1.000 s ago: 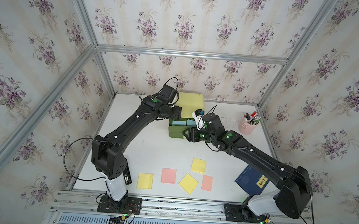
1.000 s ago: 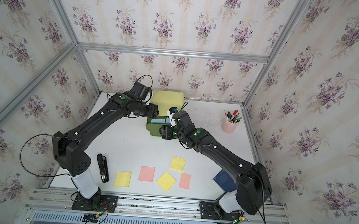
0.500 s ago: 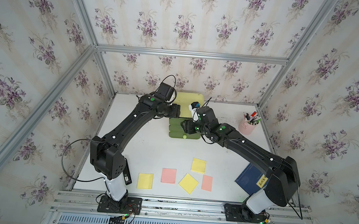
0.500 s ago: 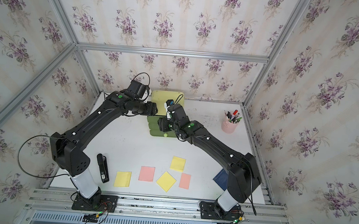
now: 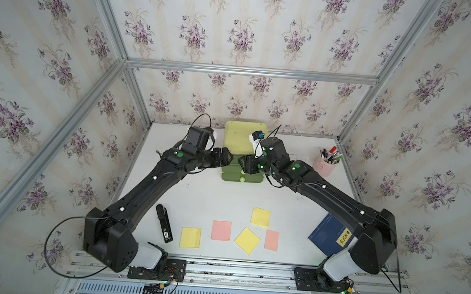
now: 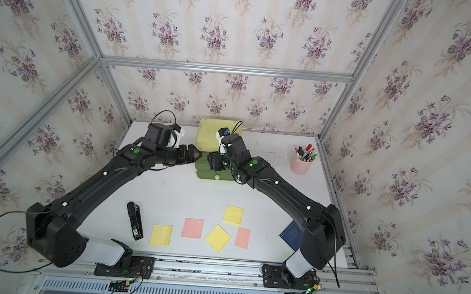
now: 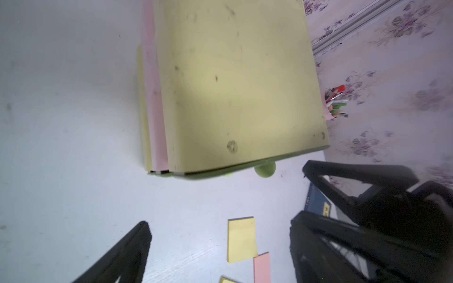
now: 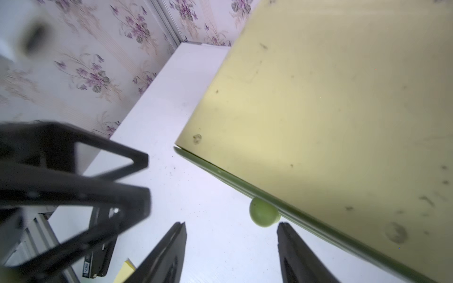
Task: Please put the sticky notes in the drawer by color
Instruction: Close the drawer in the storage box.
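Note:
The drawer (image 5: 237,140) stands at the back middle, all its green faces (image 5: 241,177) pushed in. Both grippers meet tip to tip above its front edge. My left gripper (image 5: 229,159) comes from the left and is open and empty; in its wrist view its fingers (image 7: 132,247) frame sticky notes on the table. My right gripper (image 5: 241,164) is open too, with nothing held, and a round knob (image 8: 263,212) sits just by one fingertip. Sticky notes lie near the front: three yellow (image 5: 190,237) (image 5: 247,240) (image 5: 260,217) and two pink (image 5: 221,230) (image 5: 271,240). No blue note shows.
A pink pen cup (image 5: 326,164) stands at the back right. A dark blue booklet (image 5: 331,237) lies under the right arm at the front right. A black stapler (image 5: 164,227) lies left of the notes. Aluminium frame posts and walls close in the table.
The top drawer stood pulled out with a blue note inside; now it is pushed in. My right gripper moved back with it. My left gripper opened wider.

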